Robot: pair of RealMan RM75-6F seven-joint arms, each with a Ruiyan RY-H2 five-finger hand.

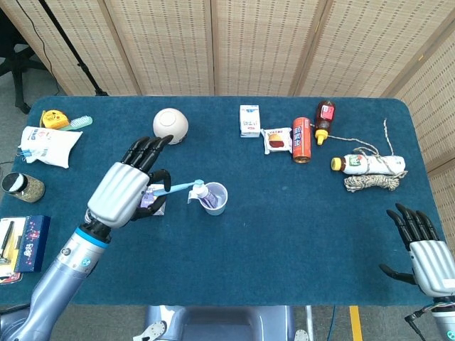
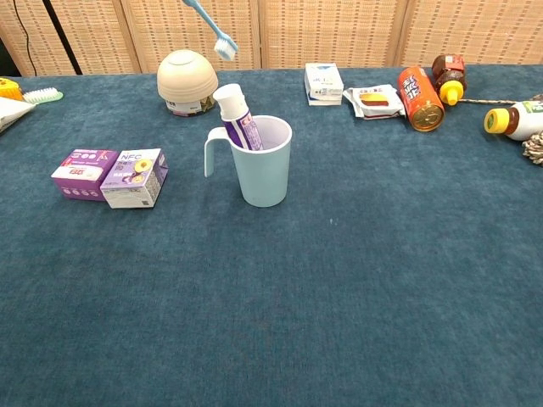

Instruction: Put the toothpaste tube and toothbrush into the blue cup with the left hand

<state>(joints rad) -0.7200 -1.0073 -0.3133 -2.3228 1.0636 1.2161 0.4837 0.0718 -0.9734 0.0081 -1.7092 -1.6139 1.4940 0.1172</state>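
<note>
The light blue cup [image 1: 215, 198] [image 2: 264, 161] stands near the table's middle with the white and purple toothpaste tube [image 2: 237, 116] [image 1: 205, 194] leaning inside it. My left hand [image 1: 128, 186] holds the blue toothbrush [image 1: 179, 187] [image 2: 212, 27] in the air, brush head pointing toward the cup and above its left side. In the chest view only the brush end shows at the top edge; the hand is out of frame. My right hand [image 1: 421, 245] hovers open at the table's near right corner.
Two purple boxes [image 2: 110, 175] lie left of the cup. A cream round container [image 1: 170, 125] sits behind. Snack packs, a red can [image 1: 301, 139] and bottles line the back right. Rope [image 1: 374, 182], a bag and a jar lie at the sides.
</note>
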